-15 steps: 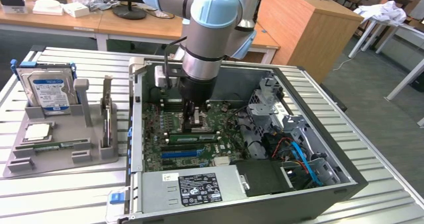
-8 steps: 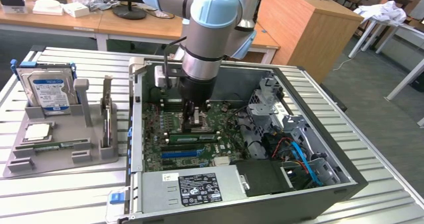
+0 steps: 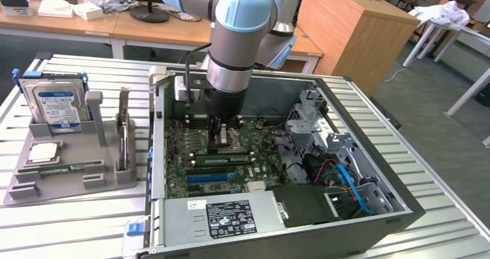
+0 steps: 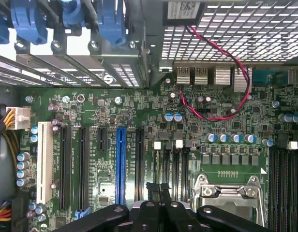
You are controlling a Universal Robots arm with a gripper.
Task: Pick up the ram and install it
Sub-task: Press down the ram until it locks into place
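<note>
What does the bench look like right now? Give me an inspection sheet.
Surface: slatted metal table carrying an open PC case.
Job's things: ram appears seated in a slot beside the CPU socket.
Clutter: grey tray with hard drive and CPU chip.
Hand: hand shut, empty, above the motherboard.
Cables: red-black wires; blue cable.
Surroundings: wooden desks.

the silver-grey tubular robot arm has rounded pale blue plastic joint caps and a black cylindrical wrist section. a black cable runs down its left side in the exterior view. the black metal gripper has hinged links with round pivot screws, possibly four, and slim dark fingertips.
</note>
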